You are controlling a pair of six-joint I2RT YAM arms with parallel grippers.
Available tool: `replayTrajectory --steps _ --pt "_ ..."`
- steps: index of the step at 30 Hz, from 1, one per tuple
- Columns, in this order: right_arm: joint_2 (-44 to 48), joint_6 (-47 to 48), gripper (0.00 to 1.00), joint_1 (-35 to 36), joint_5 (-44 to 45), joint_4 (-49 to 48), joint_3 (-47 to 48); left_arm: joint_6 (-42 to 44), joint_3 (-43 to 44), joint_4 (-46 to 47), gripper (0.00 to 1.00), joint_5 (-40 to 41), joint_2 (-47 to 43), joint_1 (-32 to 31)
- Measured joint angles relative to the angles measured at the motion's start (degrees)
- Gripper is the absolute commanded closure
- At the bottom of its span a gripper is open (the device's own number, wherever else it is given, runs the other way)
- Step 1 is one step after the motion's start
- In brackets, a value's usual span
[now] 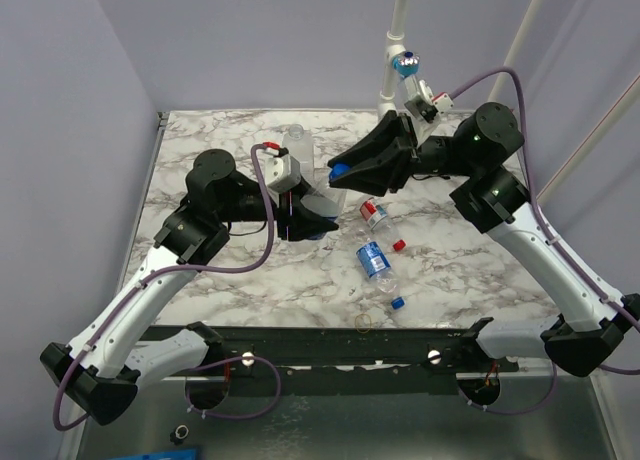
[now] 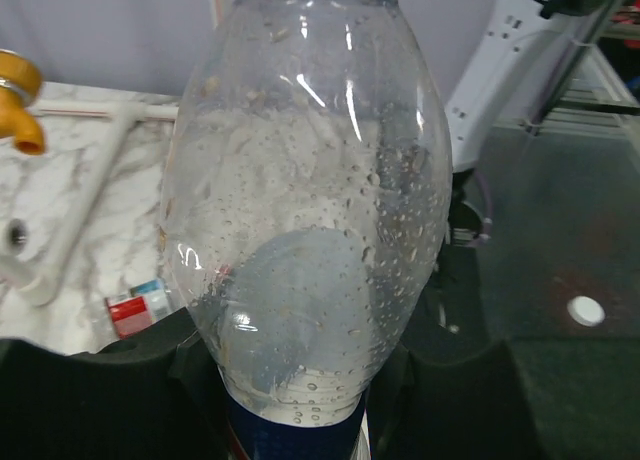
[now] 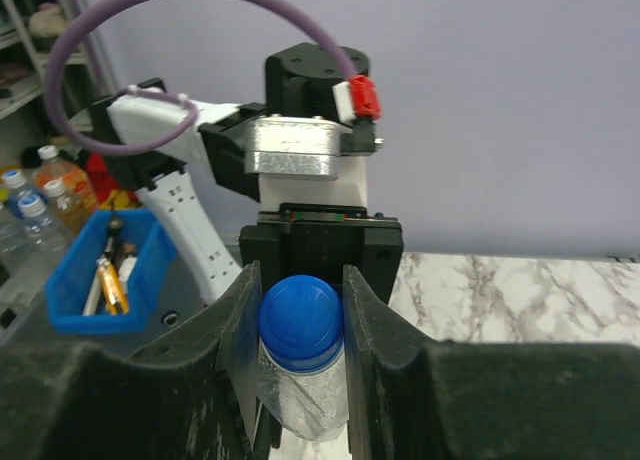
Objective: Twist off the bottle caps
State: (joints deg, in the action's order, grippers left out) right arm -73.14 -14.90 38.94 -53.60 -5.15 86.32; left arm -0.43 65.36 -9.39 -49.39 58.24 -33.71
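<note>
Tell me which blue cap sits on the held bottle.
The blue cap clamped in the right tool, atop the bottle the left tool holds; the other blue cap is on a bottle lying on the marble table.

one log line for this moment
left tool: shut on bottle | right tool: shut on blue cap | blue cap: on bottle, not yet off

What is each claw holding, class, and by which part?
The left claw grips one bottle around its lower body; the right claw is shut on that bottle's blue cap.
</note>
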Motion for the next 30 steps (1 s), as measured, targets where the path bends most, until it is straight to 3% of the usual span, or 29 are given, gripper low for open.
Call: replayTrajectory --steps 3,4,5,6,8,16,25,30 --pt "0.09 0.0 0.96 0.07 -3.85 -0.07 -0.02 -2.19 0.0 -0.85 1.0 -5.79 0.15 0.02" --pt "0.09 0.04 0.87 0.09 -4.55 0.07 -0.04 -2.38 0.0 -1.2 1.0 -6.78 0.15 0.09" --pt "0.09 0.31 0.65 0.11 -4.83 0.33 -0.04 -2.45 0.0 -1.55 1.0 -7.19 0.15 0.13" --pt "0.09 0.59 0.33 0.11 -4.83 0.55 -0.04 -2.43 0.0 -1.7 1.0 -7.21 0.15 0.15" --pt "0.15 1.22 0.01 0.11 -3.41 1.7 -0.04 -1.92 0.0 -2.32 1.0 -6.25 0.15 0.24" --pt "-1.53 2.12 0.0 0.28 18.08 9.38 4.98 5.4 -0.04 -2.67 1.0 12.66 0.31 0.72" --pt "-9.77 -2.99 0.01 0.37 31.15 16.09 14.91 11.28 -0.79 -1.88 1.0 31.39 2.86 0.76" --pt "-12.85 -4.98 0.13 0.37 33.55 18.71 14.93 12.09 -0.94 -0.57 1.0 34.69 2.86 0.76"
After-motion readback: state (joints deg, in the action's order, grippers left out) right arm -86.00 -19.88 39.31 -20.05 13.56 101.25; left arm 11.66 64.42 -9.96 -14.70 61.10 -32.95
